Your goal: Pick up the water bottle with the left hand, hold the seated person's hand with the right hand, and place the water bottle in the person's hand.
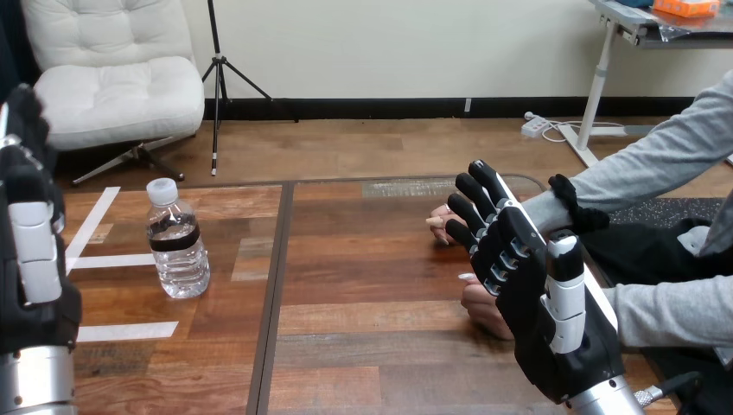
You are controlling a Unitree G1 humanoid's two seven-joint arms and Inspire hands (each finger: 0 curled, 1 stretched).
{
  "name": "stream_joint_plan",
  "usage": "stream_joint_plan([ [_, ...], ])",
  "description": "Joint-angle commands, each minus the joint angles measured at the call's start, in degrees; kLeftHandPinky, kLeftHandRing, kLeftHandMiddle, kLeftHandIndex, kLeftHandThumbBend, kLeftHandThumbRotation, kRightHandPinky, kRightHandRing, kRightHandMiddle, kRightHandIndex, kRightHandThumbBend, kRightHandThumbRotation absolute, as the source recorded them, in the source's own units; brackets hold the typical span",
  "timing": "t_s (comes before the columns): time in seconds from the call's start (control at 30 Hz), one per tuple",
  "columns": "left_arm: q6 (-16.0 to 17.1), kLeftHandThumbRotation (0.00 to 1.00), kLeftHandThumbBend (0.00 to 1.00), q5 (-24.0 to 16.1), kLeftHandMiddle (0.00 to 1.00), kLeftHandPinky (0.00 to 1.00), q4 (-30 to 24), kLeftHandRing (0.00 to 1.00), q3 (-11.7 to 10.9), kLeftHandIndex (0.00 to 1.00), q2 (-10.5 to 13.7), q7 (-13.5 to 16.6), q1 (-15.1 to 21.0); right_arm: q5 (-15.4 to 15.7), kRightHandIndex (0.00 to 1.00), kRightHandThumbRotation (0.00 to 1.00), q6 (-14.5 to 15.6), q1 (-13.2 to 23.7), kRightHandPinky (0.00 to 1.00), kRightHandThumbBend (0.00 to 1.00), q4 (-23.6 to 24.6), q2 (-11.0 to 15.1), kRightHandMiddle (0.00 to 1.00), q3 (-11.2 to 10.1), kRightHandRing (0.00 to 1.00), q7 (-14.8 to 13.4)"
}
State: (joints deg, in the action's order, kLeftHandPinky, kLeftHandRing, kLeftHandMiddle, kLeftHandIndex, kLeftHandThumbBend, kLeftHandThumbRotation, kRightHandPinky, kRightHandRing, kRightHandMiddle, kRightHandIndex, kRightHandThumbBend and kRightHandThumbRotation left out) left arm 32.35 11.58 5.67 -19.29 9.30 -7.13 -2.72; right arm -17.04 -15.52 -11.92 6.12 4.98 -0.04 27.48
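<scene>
I see the water bottle (pixel 177 251) upright, cap up, label unreadable; left hand (pixel 33 259) and right hand (pixel 532 298) wide, empty.

The clear water bottle (pixel 177 255) has a white cap and black band; the brown wood-grain table (pixel 372 346) bears white tape (pixel 125 331).

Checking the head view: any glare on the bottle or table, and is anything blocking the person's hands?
Head view: even light, no strong glare on the wooden table; the water bottle carries small highlights, cap and dark label plain; the right hand stands in front of the person's hands, hiding part of both; the left hand is cut by the left edge.
</scene>
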Motion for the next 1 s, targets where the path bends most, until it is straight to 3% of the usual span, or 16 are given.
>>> stream_joint_plan([
  [0.0, 0.1, 1.00, 0.81, -1.0, 1.00, 1.00, 1.8, 1.00, -0.1, 0.98, 1.3, 0.4, 2.9, -0.2, 1.00, 1.00, -0.6, 2.1, 1.00, 0.93, 0.6, 0.2, 1.00, 0.3, 1.00, 0.1],
  [0.1, 0.2, 0.98, 0.83, -1.8, 1.00, 1.00, 2.5, 1.00, -0.3, 0.99, 1.5, 1.0, 3.0, -0.2, 1.00, 1.00, -0.6, 2.1, 1.00, 0.93, 0.6, 0.2, 1.00, 0.3, 1.00, 0.0],
  [0.3, 0.6, 0.80, 0.88, -3.4, 1.00, 1.00, 4.0, 1.00, -0.4, 1.00, 1.7, 2.3, 3.4, -0.3, 1.00, 1.00, -0.4, 2.1, 1.00, 0.94, 0.7, 0.3, 1.00, 0.2, 1.00, 0.0],
  [0.4, 0.7, 0.66, 0.89, -3.9, 1.00, 1.00, 4.5, 1.00, -0.5, 1.00, 1.6, 3.0, 3.6, -0.3, 1.00, 1.00, -0.5, 2.1, 1.00, 0.94, 0.6, 0.2, 1.00, 0.2, 1.00, 0.0],
  [0.43, 0.8, 0.56, 0.91, -4.0, 1.00, 1.00, 4.6, 1.00, -0.5, 1.00, 1.6, 3.2, 3.6, -0.3, 1.00, 1.00, -0.5, 2.1, 1.00, 0.94, 0.5, 0.2, 0.99, 0.2, 1.00, 0.0],
  [0.7, 0.8, 0.22, 0.98, -5.8, 1.00, 1.00, 5.9, 1.00, -0.5, 0.99, 1.9, 5.0, 3.7, -0.3, 1.00, 1.00, -0.6, 2.1, 1.00, 0.93, 0.6, 0.2, 0.99, 0.2, 1.00, 0.1],
  [0.97, 0.4, 0.09, 1.00, -7.0, 1.00, 1.00, 6.9, 1.00, -0.4, 0.99, 2.5, 6.1, 3.9, -0.2, 0.99, 1.00, -0.8, 2.2, 1.00, 0.93, 0.3, 0.2, 0.99, 0.2, 1.00, 0.1],
])
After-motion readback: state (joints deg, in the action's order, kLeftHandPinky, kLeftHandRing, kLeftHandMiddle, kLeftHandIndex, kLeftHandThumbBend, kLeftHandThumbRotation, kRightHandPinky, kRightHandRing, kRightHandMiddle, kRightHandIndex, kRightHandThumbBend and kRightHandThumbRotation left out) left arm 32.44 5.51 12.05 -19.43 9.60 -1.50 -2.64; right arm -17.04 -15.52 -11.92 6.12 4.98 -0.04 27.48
